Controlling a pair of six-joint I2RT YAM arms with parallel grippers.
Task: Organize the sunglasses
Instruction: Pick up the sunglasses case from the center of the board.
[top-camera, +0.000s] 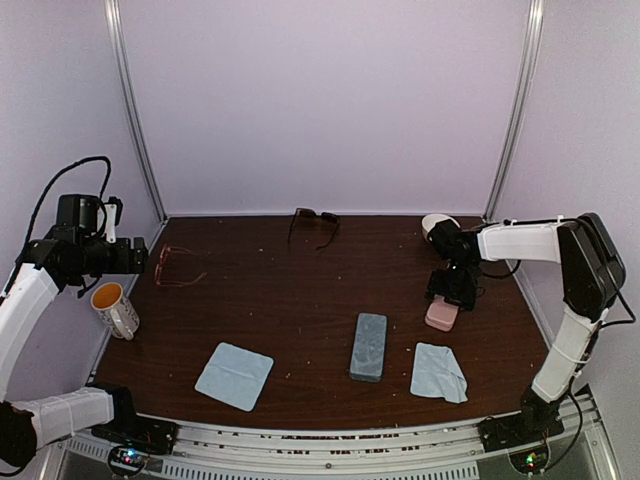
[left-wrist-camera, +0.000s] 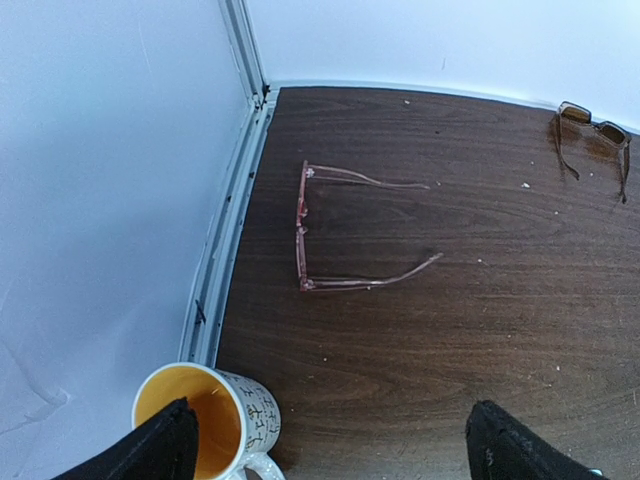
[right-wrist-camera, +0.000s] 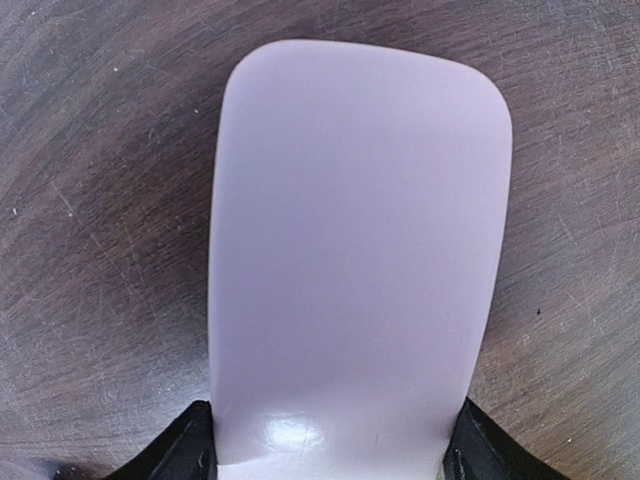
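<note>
Pink case (right-wrist-camera: 350, 250) sits between the right claw's (right-wrist-camera: 330, 445) fingers near the table's (top-camera: 300, 300) right edge. They seem to touch it, but I cannot tell whether they grip. Pinched only at its end, the case could squirt away. Left claw (left-wrist-camera: 330, 450) hovers spread by the wire-frame sunglasses (left-wrist-camera: 300, 235) in the far-left corner; dark sunglasses (top-camera: 315, 217) lie at the far edge.

Arms: white shells, black joints.
Left arm (top-camera: 25, 300) and right arm (top-camera: 520, 242) both have white link covers broken by black joint housings (top-camera: 595, 262). The left has a black wrist block (top-camera: 85, 245) with a thin black cable (top-camera: 88, 159) looping above it. Small coloured lights (top-camera: 125, 460) sit by the black base mounts (top-camera: 140, 432). Fingers (left-wrist-camera: 520, 445) matte black, blunt-tipped.
</note>
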